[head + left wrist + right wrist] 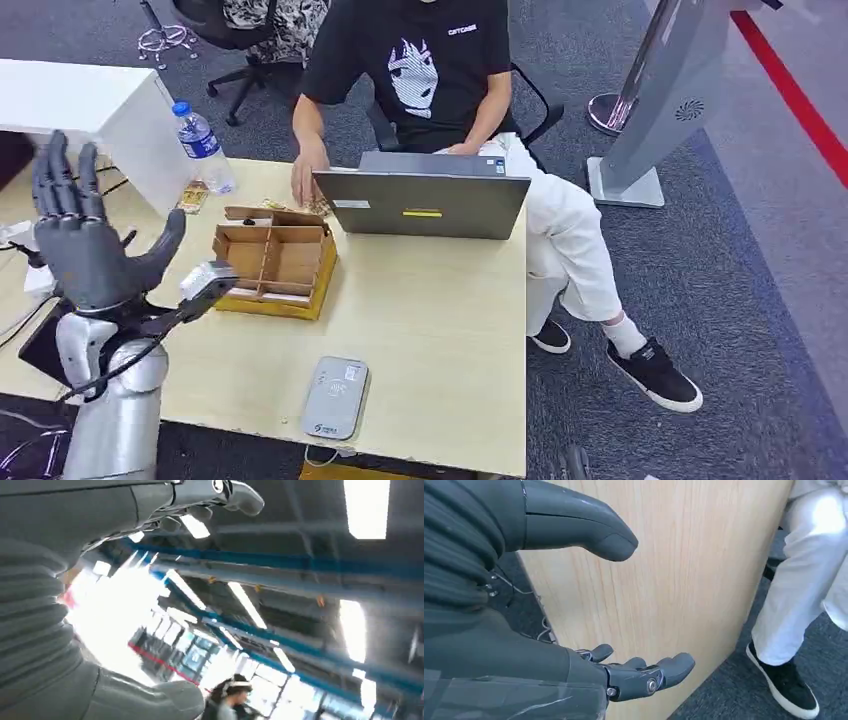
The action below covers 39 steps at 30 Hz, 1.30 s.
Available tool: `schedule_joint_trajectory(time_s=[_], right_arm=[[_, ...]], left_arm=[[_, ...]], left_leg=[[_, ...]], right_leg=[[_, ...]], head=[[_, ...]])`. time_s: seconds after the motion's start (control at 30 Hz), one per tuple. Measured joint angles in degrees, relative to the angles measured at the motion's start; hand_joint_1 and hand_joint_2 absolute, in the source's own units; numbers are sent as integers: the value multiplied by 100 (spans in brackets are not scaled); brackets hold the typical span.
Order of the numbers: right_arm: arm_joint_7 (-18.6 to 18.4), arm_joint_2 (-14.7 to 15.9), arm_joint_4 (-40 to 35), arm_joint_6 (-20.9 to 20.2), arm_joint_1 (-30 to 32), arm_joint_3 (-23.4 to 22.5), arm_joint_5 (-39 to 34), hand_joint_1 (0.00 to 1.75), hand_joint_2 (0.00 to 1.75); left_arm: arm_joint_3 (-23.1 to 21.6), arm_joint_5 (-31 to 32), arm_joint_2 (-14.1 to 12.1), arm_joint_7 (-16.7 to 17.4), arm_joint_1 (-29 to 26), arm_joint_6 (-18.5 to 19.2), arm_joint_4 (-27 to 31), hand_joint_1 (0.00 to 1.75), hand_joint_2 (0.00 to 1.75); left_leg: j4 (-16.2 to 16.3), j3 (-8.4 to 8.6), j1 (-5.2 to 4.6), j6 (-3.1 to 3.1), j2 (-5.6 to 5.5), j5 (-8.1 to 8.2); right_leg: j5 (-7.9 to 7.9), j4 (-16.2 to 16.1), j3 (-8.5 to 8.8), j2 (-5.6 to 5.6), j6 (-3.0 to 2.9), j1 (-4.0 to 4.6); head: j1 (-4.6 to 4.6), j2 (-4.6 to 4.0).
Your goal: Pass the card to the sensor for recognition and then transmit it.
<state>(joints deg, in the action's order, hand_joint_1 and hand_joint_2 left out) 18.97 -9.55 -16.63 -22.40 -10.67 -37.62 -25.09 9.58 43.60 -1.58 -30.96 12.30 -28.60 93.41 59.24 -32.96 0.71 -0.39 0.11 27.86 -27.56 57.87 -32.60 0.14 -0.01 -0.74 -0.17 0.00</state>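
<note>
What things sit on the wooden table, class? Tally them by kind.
Laptop: 1
Water bottle: 1
Wooden compartment box: 1
Grey card sensor: 1
Total: 4, plus a few other things

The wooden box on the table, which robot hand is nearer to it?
Left. The left hand is raised just beside the wooden box; the right hand hangs off the table's near edge.
</note>
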Motion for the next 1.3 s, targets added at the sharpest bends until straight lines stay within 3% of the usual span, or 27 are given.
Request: schedule_joint_trajectory(time_s=[0.07,0.1,0.23,0.33,0.47,0.57,0.67,0.7,0.73,0.77,0.83,0.87,0.93,0.97,1.0,1.23,1.27,1.3], right_arm=[[44,-2,0,0,29,-2,-4,0,175],[50,-2,0,0,46,-2,-4,0,175],[83,-2,-2,-9,99,-13,-35,0,175],[85,-2,-4,-15,117,-57,-83,0,175],[81,-2,-11,0,144,-133,-72,0,175],[61,0,-20,-22,144,-177,-63,0,175],[41,13,-26,-44,146,-197,-59,0,175],[37,20,-28,-57,144,-197,-35,0,175],[35,22,-31,-63,142,-199,-17,0,175],[28,24,-37,-81,143,-201,7,0,175],[24,33,-44,-114,138,-201,28,7,175],[24,35,-50,-135,134,-201,33,87,175],[24,39,-57,-177,119,-201,39,87,175],[24,42,-57,-184,107,-201,39,168,175],[24,42,-59,-201,97,-201,39,175,175],[-31,42,-59,-223,23,-195,52,175,175],[-37,44,-59,-221,8,-192,59,166,175],[-39,42,-59,-219,-4,-188,72,42,175]], left_arm=[[602,-1204,335,-626,-61,547,297,0,175],[935,-1769,488,-776,-72,804,407,0,175],[2193,-2953,800,-873,-88,1852,538,0,175],[3142,-3596,826,-873,27,2736,187,0,175],[4140,-4106,699,-801,101,3674,-594,0,175],[4822,-4434,360,-735,171,4335,-1579,0,175],[5456,-4674,-17,-831,132,4707,-2615,0,175],[5620,-4760,-143,-855,103,4825,-3055,21,175],[5762,-4815,-241,-869,59,4891,-3334,21,175],[5922,-4874,-364,-877,12,4956,-3678,168,175],[6193,-4974,-592,-886,-45,5020,-4308,175,175],[6318,-5037,-692,-886,-79,5031,-4614,175,175],[6513,-5162,-857,-884,-124,5011,-5161,175,175],[6583,-5197,-925,-882,-136,4994,-5373,175,175],[6668,-5232,-994,-877,-154,4963,-5631,175,175],[6989,-5593,-1208,-576,-244,4740,-6661,175,175],[7031,-5652,-1208,-541,-260,4738,-6753,175,175],[7072,-5708,-1208,-501,-275,4738,-6838,175,175]], left_leg=[[-1,-1,0,0,1,0],[-1,2,0,0,2,1],[-2,1,3,-1,1,0],[-5,3,3,-2,3,0],[-5,4,3,-2,9,-1],[-8,5,1,-2,12,0],[-8,4,1,-2,21,1],[-8,4,1,-2,20,1],[-8,3,1,-2,21,1],[-8,0,1,-1,20,2],[-8,-1,1,-1,15,2],[-8,-2,1,0,13,2],[-8,-3,0,0,12,2],[-8,-3,1,0,12,2],[-8,-3,1,0,11,2],[-7,-2,1,0,7,1],[-6,-2,1,0,7,1],[-7,-1,1,0,7,1]], right_leg=[[0,0,0,1,0,0],[0,0,-1,1,0,0],[-2,0,-2,-3,-2,0],[-2,2,-2,0,-2,0],[-2,2,-2,5,-3,1],[-2,3,-1,9,-3,0],[-2,3,-4,17,-3,1],[-3,2,-5,17,-3,1],[-3,1,-6,17,-3,0],[-3,0,-6,16,-3,1],[-5,-1,-6,10,-1,1],[-5,-2,-6,8,0,1],[-5,-2,-6,7,0,0],[-5,-2,-6,7,0,0],[-4,-3,-5,6,0,0],[-2,-3,-2,3,-2,0],[-2,-3,-3,2,-2,0],[-2,-3,-3,2,-2,0]], head=[[0,0],[-2,0],[-2,0],[0,0],[2,0],[-4,0],[-7,0],[0,0],[-4,0],[-2,0],[-7,0],[2,0],[0,0],[0,0],[2,0],[4,0],[2,0],[2,0]])
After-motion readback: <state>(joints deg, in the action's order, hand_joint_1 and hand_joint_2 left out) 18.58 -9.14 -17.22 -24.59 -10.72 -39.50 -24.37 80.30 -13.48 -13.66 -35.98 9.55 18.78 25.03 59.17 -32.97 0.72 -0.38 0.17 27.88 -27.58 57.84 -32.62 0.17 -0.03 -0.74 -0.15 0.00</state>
